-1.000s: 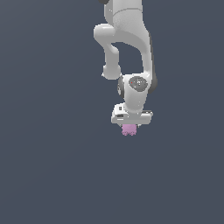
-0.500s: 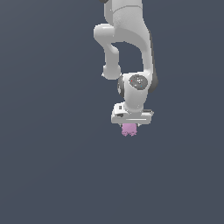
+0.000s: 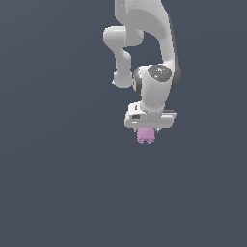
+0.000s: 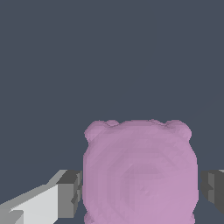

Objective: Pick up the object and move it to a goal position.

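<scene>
White Franka arm's pale boxy gripper [image 3: 146,131] hangs from 12 o'clock in the exterior view, wrist pointing down, jaws clamped on the small pink-lilac lumpy blob object [image 3: 145,136], which pokes out just below the hand at 6 o'clock of it, lobes down. Wrist view shows the blob [image 4: 140,170] filling the gap, grey finger pads [image 4: 72,192] touching it at 9 and 3 o'clock. Judged: pick done, carry step in hand; next move calls for holding the squeeze and travelling to the goal, no marker visible, plain dark grey background [image 3: 58,183] all round.
</scene>
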`<state>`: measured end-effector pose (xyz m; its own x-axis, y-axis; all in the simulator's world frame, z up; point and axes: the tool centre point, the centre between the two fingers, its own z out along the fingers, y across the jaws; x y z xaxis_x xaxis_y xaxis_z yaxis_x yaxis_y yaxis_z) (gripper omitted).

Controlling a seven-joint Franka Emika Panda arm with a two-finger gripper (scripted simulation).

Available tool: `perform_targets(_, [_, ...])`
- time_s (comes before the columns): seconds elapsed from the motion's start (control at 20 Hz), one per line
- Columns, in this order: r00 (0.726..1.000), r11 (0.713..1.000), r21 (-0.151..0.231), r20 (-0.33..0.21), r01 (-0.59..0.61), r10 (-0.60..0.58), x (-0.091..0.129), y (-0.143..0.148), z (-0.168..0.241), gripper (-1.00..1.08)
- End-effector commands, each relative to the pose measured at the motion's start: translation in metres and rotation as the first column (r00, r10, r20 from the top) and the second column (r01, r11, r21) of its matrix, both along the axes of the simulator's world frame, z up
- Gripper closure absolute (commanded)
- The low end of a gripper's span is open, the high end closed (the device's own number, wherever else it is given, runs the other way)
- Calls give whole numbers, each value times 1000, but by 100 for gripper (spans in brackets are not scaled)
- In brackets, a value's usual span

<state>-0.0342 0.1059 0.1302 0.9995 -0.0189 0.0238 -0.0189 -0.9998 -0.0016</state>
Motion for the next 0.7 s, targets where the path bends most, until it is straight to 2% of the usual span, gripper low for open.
perform_targets(0.0, [1000, 1000, 0, -1, -1, 1, -1, 4, 24, 108])
perform_targets(0.65, [1000, 1000, -1, -15, -4, 4, -6, 25, 162, 108])
